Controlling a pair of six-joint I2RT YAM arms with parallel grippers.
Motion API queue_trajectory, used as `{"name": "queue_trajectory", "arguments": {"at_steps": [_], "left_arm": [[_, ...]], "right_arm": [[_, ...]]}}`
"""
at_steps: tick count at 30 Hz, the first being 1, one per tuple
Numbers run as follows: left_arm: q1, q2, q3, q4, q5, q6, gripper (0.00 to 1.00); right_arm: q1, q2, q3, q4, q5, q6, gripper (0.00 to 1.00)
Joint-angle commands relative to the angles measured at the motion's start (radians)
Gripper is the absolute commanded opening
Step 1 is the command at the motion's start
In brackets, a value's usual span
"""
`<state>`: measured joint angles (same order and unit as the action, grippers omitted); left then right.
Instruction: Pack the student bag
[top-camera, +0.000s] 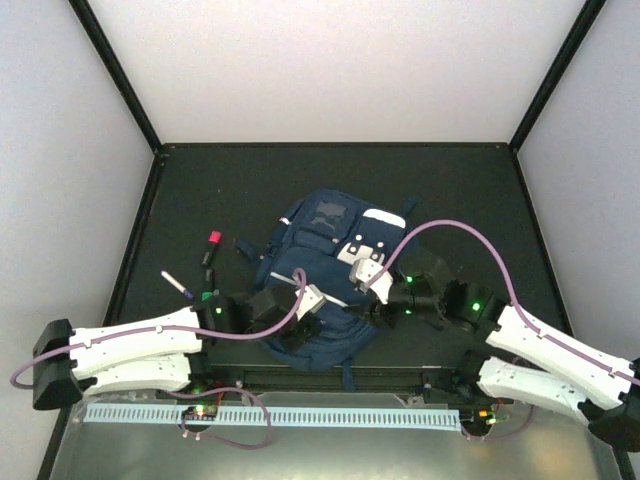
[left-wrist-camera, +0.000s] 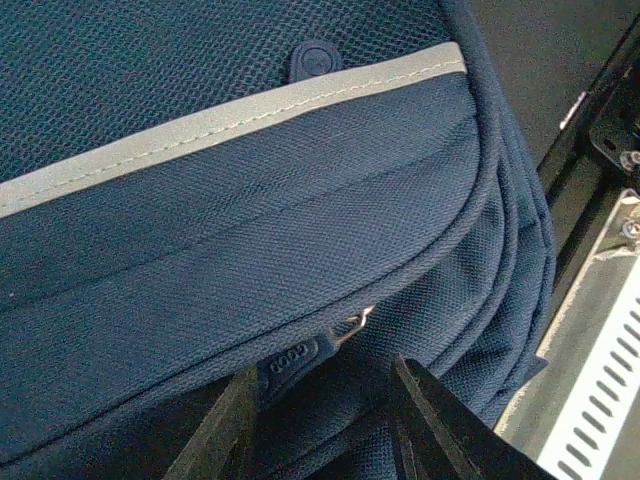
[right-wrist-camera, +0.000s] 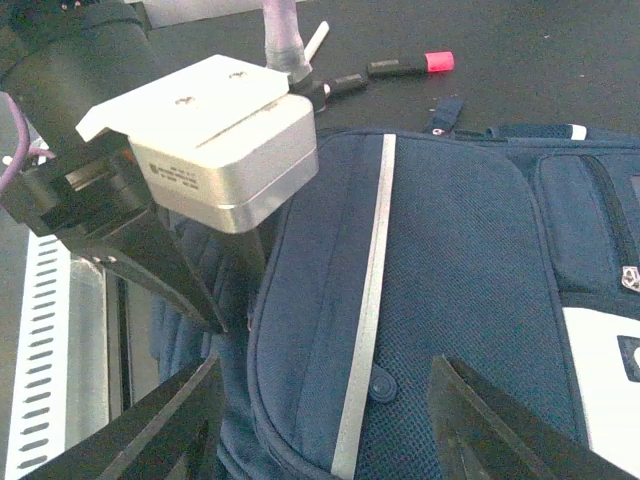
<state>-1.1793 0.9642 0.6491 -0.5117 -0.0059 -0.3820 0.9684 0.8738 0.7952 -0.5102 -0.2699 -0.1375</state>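
Note:
The student bag (top-camera: 325, 262), a navy backpack with thin white stripes, lies flat in the middle of the dark table. My left gripper (left-wrist-camera: 325, 420) hovers at the bag's near edge, jaws apart. A zipper pull (left-wrist-camera: 295, 358) lies between them, close to the left finger (left-wrist-camera: 215, 435) and not pinched. My right gripper (right-wrist-camera: 320, 420) stands open over the bag's front panel (right-wrist-camera: 450, 300), its fingers straddling a white stripe (right-wrist-camera: 368, 300) and a snap stud. From above, the left gripper (top-camera: 302, 330) and right gripper (top-camera: 362, 310) sit close together over the bag's near end.
A pink-capped marker (top-camera: 212, 245), a white pen (top-camera: 177, 285) and a green-tipped marker (top-camera: 208, 296) lie on the mat left of the bag. A perforated metal rail (top-camera: 300, 415) runs along the table's near edge. The left gripper's white camera mount (right-wrist-camera: 200, 140) sits close beside my right fingers.

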Motion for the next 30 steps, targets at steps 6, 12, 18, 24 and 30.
{"name": "queue_trajectory", "arguments": {"at_steps": [6,12,18,24,30], "left_arm": [[-0.005,-0.003,-0.027,0.036,-0.097,-0.01,0.32],[-0.005,0.032,-0.041,0.095,-0.112,-0.009,0.28],[-0.004,0.061,-0.055,0.149,-0.131,0.002,0.2],[-0.003,0.078,-0.019,0.129,-0.173,0.017,0.02],[-0.003,-0.02,-0.003,0.052,-0.181,0.015,0.01]], "right_arm": [[0.003,-0.027,-0.041,0.021,0.033,-0.029,0.59],[0.003,-0.03,-0.046,0.038,0.008,-0.028,0.59],[0.009,-0.033,-0.09,0.061,-0.009,-0.038,0.59],[0.054,-0.022,-0.138,0.114,0.05,-0.072,0.59],[0.119,0.027,-0.132,0.115,0.112,-0.135,0.59]]}}
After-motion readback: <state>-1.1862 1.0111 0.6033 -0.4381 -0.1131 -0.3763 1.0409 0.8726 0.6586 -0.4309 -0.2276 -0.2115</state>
